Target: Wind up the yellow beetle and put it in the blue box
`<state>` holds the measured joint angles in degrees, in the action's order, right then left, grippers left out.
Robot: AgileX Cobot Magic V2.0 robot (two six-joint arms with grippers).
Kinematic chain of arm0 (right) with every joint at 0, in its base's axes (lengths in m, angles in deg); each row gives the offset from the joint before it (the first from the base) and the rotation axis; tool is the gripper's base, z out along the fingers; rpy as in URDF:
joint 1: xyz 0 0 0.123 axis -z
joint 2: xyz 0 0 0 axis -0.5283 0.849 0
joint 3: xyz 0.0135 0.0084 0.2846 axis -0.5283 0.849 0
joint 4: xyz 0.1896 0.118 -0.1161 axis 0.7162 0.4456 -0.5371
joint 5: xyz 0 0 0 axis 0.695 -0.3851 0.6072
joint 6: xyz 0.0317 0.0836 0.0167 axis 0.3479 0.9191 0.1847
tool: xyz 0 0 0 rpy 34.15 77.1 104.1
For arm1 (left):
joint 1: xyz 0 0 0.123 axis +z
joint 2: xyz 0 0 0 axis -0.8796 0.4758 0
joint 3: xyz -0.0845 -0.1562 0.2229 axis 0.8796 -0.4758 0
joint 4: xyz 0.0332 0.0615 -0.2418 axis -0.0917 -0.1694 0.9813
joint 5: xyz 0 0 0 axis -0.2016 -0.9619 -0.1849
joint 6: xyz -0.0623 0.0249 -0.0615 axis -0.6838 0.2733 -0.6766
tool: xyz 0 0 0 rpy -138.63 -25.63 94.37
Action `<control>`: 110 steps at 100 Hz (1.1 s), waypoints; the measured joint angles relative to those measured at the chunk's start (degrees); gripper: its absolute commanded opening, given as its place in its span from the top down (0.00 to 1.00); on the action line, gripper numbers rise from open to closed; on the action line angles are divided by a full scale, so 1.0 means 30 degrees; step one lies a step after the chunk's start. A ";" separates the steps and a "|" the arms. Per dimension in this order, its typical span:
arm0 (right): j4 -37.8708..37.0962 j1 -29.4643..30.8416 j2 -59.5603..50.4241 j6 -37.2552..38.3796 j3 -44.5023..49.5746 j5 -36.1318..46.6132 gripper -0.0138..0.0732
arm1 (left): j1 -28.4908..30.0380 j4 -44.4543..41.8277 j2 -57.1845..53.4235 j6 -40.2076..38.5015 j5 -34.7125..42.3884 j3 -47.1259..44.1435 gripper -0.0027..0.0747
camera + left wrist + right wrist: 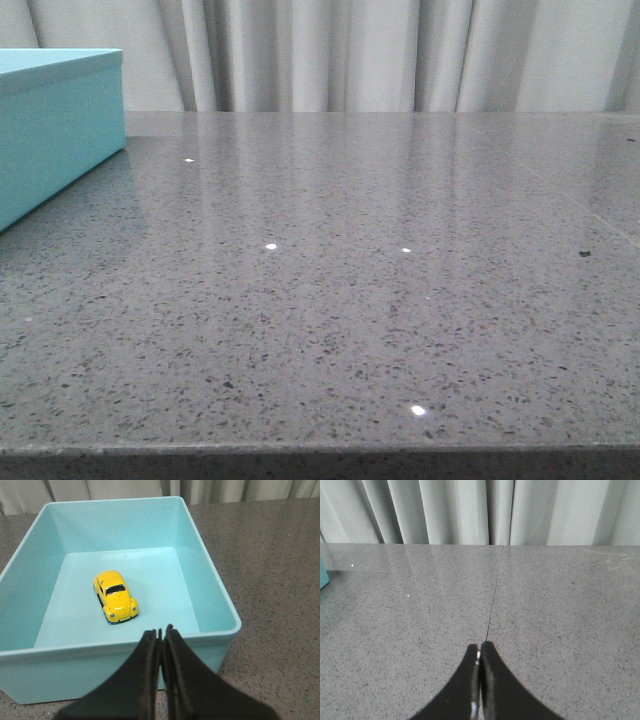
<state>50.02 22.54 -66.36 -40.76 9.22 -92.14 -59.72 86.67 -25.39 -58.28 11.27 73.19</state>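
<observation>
The yellow beetle (115,596) sits on its wheels on the floor of the open blue box (215,587), near the middle. My left gripper (161,630) is shut and empty, above the box's near wall, apart from the car. In the front view the blue box (55,125) stands at the far left of the table; the car and both grippers do not show there. My right gripper (480,646) is shut and empty over bare grey tabletop, well away from the box, whose corner (323,575) barely shows.
Grey speckled stone tabletop (350,300) with a seam line (495,595) running away from my right gripper. White curtains (380,55) hang behind the table's far edge. The table's front edge runs along the bottom of the front view.
</observation>
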 measured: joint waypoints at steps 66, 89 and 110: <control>-0.0029 0.0000 -0.1018 0.0000 0.0842 0.0323 0.92 | 0.0000 0.0306 -0.3394 0.0015 0.0900 -0.1071 0.99; -0.0029 0.0000 -0.1018 0.0000 0.0842 0.0323 0.92 | 0.0000 0.0306 -0.3394 0.0015 0.0900 -0.1071 0.99; -0.0029 0.0000 -0.1018 0.0000 0.0842 0.0323 0.92 | 0.0000 0.0042 -0.3429 0.0015 0.0944 -0.1206 0.99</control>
<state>49.94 22.54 -69.41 -40.76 11.75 -91.17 -59.72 86.80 -35.68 -58.24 14.11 69.57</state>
